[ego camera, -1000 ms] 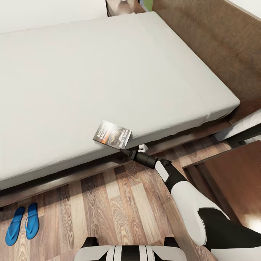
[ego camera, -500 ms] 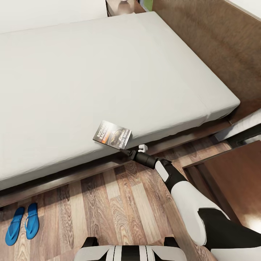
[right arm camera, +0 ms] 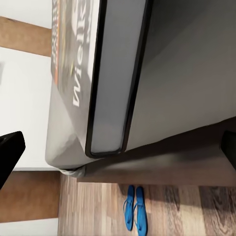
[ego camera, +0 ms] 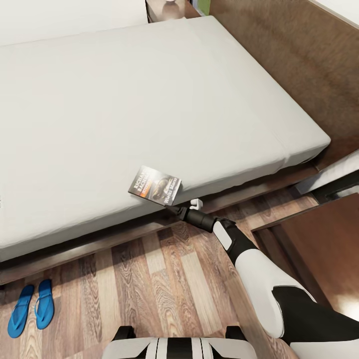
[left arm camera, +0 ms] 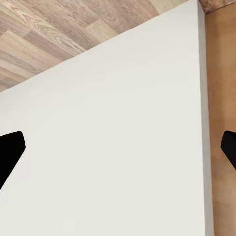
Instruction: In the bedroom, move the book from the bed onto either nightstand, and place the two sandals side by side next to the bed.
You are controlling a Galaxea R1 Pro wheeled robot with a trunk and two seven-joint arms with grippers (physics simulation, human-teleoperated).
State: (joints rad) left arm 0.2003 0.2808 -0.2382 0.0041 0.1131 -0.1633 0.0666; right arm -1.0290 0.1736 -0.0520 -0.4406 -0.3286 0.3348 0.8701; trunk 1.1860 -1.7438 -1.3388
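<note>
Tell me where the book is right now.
In the head view the book lies on the near edge of the bed, with the right gripper at its corner; the sandals sit on the floor far to its left.

My right arm (ego camera: 259,269) reaches forward and to the left from the shoulder, white forearm narrowing into a black wrist, with the right gripper (ego camera: 174,205) at its far end. In the right wrist view its jaws stand wide apart, the two dark fingertips (right arm camera: 9,147) at opposite edges of the picture. The left gripper (left arm camera: 118,147) also has its jaws spread wide, one dark tip at each side of the left wrist view.
</note>
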